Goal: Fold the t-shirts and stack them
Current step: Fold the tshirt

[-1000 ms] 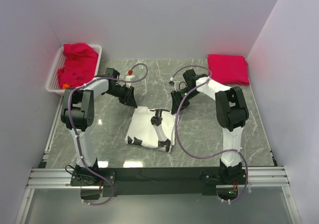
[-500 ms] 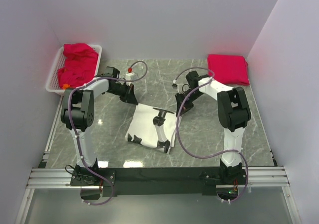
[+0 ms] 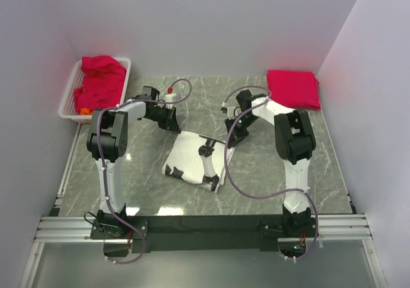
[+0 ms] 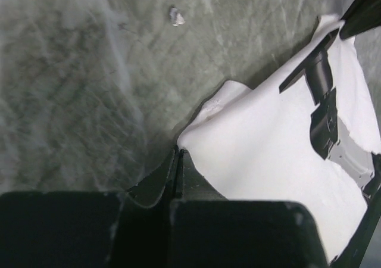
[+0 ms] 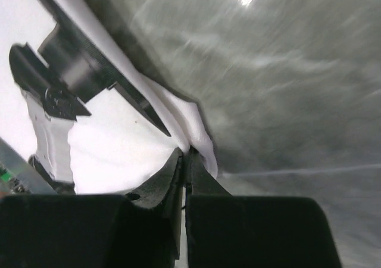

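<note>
Here the white shirt lies near the middle of the table, seen from above, as a partly folded bundle with some dark print on it. The left gripper sits at the 11 o'clock corner of this shirt and the right gripper at its 1 o'clock corner, so the shirt is stretched between the two and lies on the table toward 6 o'clock.

In the left wrist view the two fingers are pressed together with no gap, and the corner of the white cloth meets their tips; the rest of the shirt spreads away toward 3 o'clock. In the right wrist view the fingers are also pressed together, and the edge of the white cloth is pinched at their tips, with the shirt spreading toward 9 o'clock. So both grippers are closed on the white shirt.

At 10 o'clock of the table, against the left wall, stands a white basket. It holds loose red shirts, piled up and not folded. At 2 o'clock of the table, well apart from the white shirt, a folded red shirt lies flat on the far right corner
</note>
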`<state>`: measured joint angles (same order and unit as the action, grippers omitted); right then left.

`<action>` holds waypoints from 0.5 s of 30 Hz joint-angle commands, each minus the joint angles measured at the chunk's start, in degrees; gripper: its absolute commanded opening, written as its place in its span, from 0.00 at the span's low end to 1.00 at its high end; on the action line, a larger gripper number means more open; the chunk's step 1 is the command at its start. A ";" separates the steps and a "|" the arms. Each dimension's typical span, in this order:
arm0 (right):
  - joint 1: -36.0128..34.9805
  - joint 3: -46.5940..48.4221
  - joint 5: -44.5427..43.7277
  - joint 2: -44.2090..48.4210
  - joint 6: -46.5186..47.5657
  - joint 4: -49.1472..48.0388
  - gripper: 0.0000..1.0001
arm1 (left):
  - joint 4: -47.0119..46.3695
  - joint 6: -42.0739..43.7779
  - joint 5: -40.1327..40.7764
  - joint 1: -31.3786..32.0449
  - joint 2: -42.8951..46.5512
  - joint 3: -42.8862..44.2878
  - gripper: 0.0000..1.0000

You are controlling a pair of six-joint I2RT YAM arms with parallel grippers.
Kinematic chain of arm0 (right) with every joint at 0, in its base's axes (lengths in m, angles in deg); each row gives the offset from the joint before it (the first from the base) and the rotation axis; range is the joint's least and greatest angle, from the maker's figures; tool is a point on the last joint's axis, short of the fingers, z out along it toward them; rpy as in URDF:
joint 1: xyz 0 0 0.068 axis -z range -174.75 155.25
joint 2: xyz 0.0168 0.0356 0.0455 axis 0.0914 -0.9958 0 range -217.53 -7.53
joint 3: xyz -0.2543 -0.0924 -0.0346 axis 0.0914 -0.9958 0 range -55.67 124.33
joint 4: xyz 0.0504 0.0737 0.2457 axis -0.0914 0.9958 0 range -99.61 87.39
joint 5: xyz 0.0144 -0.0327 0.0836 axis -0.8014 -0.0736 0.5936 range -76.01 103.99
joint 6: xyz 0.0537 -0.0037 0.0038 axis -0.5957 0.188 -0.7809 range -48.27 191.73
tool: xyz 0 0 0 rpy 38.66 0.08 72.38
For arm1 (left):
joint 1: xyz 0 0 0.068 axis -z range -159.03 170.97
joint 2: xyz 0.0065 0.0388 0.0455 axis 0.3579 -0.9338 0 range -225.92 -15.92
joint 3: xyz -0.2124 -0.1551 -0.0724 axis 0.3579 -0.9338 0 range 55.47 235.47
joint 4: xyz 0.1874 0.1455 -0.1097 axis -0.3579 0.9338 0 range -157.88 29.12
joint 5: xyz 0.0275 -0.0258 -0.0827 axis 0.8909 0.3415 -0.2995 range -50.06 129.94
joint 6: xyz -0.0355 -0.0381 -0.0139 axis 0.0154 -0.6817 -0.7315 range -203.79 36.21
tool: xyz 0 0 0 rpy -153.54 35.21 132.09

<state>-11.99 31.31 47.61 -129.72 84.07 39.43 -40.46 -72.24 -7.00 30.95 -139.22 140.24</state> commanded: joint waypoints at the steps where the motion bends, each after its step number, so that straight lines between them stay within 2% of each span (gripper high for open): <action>1: 0.62 9.05 -10.41 -5.15 0.14 -1.67 0.00 | -3.77 -3.38 3.78 -0.22 0.60 1.54 0.01; 9: 1.15 22.52 -17.97 -10.61 0.41 -0.78 0.00 | -5.53 -7.24 6.07 -0.57 0.08 3.73 0.01; 10: 1.15 23.66 -18.94 -10.44 0.41 -0.96 0.02 | -6.06 -7.77 5.46 -0.75 0.43 3.99 0.08; 12: 1.32 24.46 -22.01 -8.69 0.41 -1.66 0.24 | -7.89 -9.17 5.54 -1.53 2.09 2.69 0.23; 13: 1.41 24.73 -22.29 -7.63 0.23 -1.75 0.47 | -9.47 -9.70 5.37 -2.06 5.41 1.46 0.33; 15: 1.68 24.21 -18.28 -2.82 -0.91 -2.19 0.55 | -14.14 -11.11 3.18 -3.64 9.38 -2.22 0.42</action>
<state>-11.51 53.69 31.16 -138.90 83.54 39.41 -47.85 -80.19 -2.14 29.68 -137.93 140.74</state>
